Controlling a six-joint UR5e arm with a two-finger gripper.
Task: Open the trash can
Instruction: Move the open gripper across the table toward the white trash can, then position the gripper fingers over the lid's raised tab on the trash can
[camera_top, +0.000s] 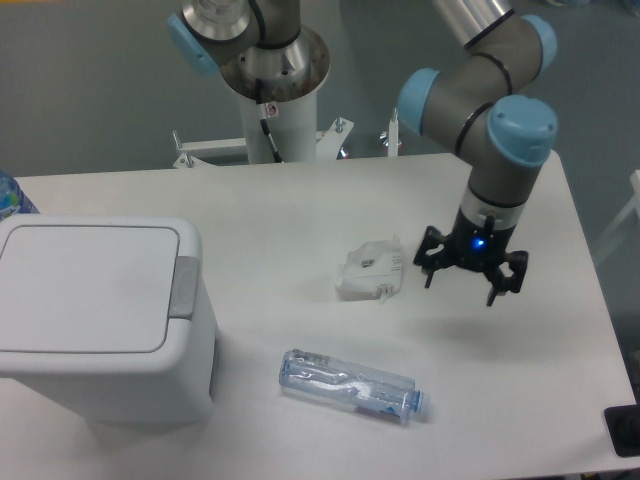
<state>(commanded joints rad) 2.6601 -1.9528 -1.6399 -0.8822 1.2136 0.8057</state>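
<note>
The trash can (100, 320), a boxy white plastic bin with its flat lid shut, sits well apart from the open, empty pincer (470, 275). Reaching its grey push tab (184, 287) risks knocking the crumpled white wrapper (370, 272) between them.

No legible text, brand, number or sign anywhere. Dark specks on the crumpled white wrapper (370, 272) and a faint blue patch near the cap end of the clear bottle (347, 385), both too small and blurred to read. Blank white lid on the trash can (97, 315), unmarked grey push tab (183, 288) at its rim, and only a blue light, no lettering, above the gripper (470, 272).
</note>
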